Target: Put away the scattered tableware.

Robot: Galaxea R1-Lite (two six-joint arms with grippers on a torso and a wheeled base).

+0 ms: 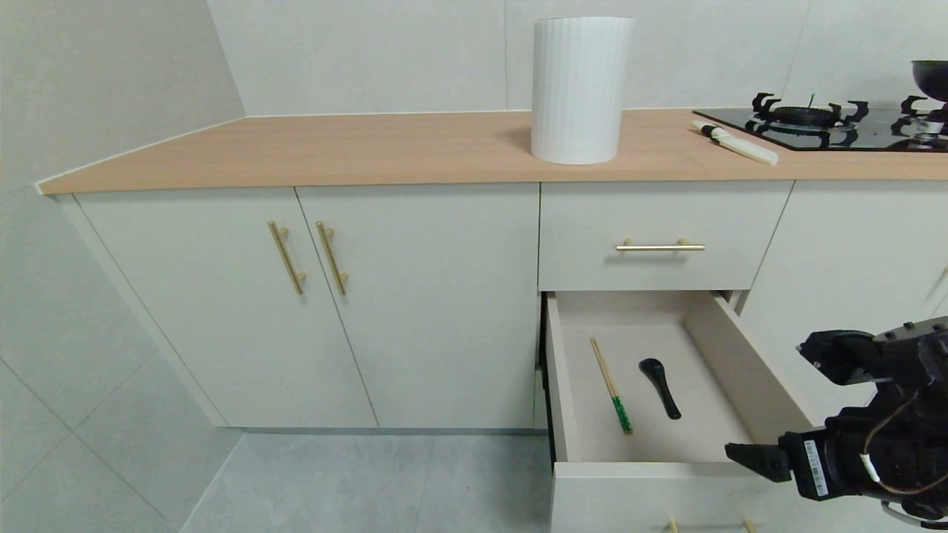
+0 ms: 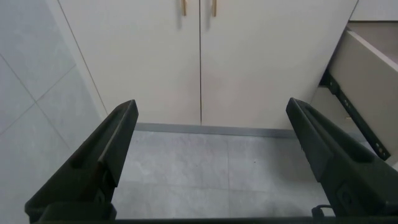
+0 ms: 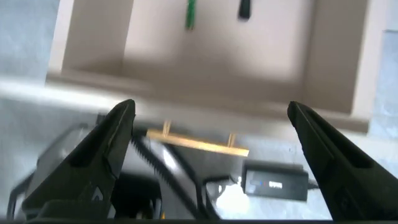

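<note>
Chopsticks [image 1: 611, 385] and spoon [image 1: 659, 385] sit in the drawer [image 1: 711, 348] just ahead of our right end effector [image 3: 210, 109], spread empty like the left end effector [image 2: 211, 109]; next, we reckon, push it shut.

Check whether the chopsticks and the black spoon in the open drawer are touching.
Apart. The head view shows a strip of bare drawer floor between the chopsticks and the spoon.

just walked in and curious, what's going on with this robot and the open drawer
The robot is tidying tableware into the open drawer, where chopsticks and a black spoon already lie side by side. Its right end effector hovers open and empty beside the drawer's front corner. A knife lies on the countertop by the stove.
</note>
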